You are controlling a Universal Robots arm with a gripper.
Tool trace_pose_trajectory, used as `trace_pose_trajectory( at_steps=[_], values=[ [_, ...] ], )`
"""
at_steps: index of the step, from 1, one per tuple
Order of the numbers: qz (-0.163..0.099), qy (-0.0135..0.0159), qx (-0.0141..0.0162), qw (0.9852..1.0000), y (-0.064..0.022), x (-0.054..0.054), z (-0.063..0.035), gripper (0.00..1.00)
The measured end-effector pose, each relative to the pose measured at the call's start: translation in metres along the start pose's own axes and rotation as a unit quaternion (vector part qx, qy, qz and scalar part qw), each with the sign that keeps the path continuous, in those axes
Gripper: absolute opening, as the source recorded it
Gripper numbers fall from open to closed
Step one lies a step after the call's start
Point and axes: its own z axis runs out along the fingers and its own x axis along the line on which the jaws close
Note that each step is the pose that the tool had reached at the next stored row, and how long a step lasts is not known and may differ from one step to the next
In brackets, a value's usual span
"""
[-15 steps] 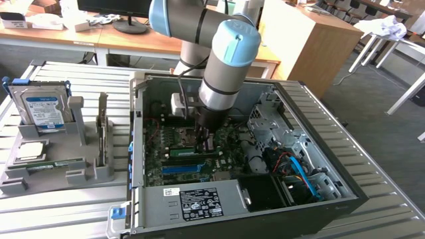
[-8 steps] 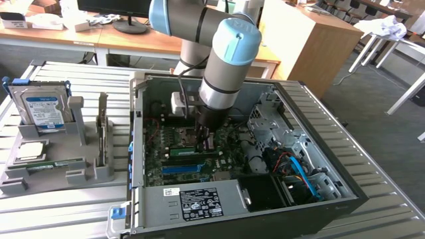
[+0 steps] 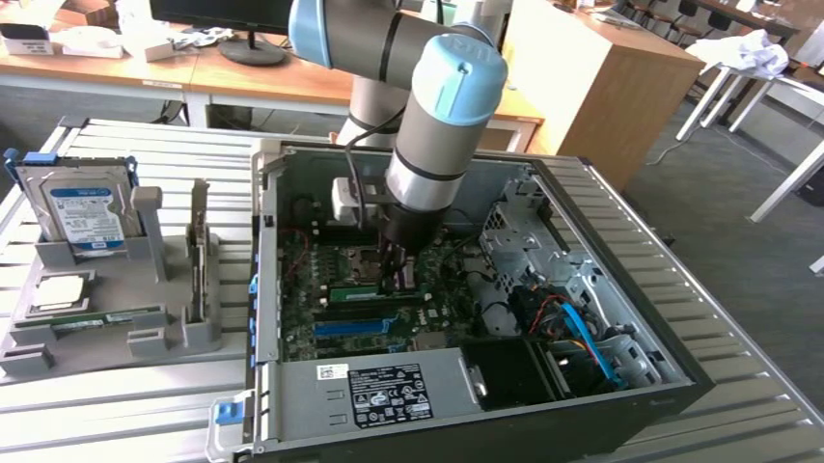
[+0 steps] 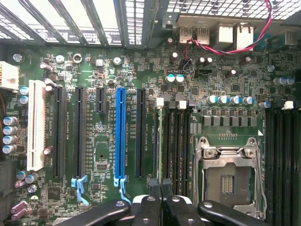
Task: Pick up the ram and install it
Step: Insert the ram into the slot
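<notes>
The ram (image 4: 160, 141) is a thin green board seen edge-on, standing in the memory slot farthest from the CPU socket (image 4: 228, 174) on that socket's expansion-slot side. A white latch sits at its far end. My gripper (image 4: 161, 186) reaches down into the open computer case, its two dark fingers pressed together over the ram's edge. In the exterior view the ram (image 3: 357, 289) shows as a short green strip on the motherboard, just to the exterior view's left of the gripper (image 3: 393, 278). The middle of the stick is hidden behind the fingers.
Black expansion slots and a blue slot (image 4: 120, 132) run parallel to the ram. The case walls (image 3: 644, 318), drive cage and cables surround the board. On the exterior view's left, a grey rack (image 3: 77, 352) holds a hard drive (image 3: 84, 212), an upright card (image 3: 200, 251) and a flat green board (image 3: 91, 321).
</notes>
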Motion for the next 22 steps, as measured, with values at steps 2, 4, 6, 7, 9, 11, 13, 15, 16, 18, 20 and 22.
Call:
trace_pose_trajectory(
  at_steps=[2,4,6,7,9,11,13,15,16,18,20,22],
  values=[
    [0.0,-0.0001,0.0,1.0,0.0,0.0001,0.0005,0.12],
    [0.0,-0.0002,0.0,1.0,0.0,0.0001,0.0011,0.12],
    [0.0,-0.0004,0.0,1.0,0.0,0.0001,0.0017,0.12],
    [0.0,-0.0005,0.0,1.0,0.0,0.0001,0.0019,0.12],
    [0.0,-0.0005,-0.0001,1.0,0.0,0.0001,0.0021,0.12],
    [0.0,-0.0006,0.0,1.0,0.0,0.0001,0.0022,0.12],
    [0.0,-0.0006,0.0,1.0,0.0,0.0001,0.0022,0.12],
    [0.0,-0.0007,0.0,1.0,0.0,0.0001,0.0022,0.12],
    [0.0,-0.0009,0.0,1.0,0.0,0.0001,0.0022,0.12],
    [0.0,-0.0011,0.0,1.0,0.0,0.0001,0.0022,0.12],
    [0.0,-0.0011,0.0,1.0,0.0001,0.0001,0.0022,0.12],
    [-0.001,-0.0011,-0.0001,1.0,0.0003,0.0001,0.0022,0.12]
  ],
)
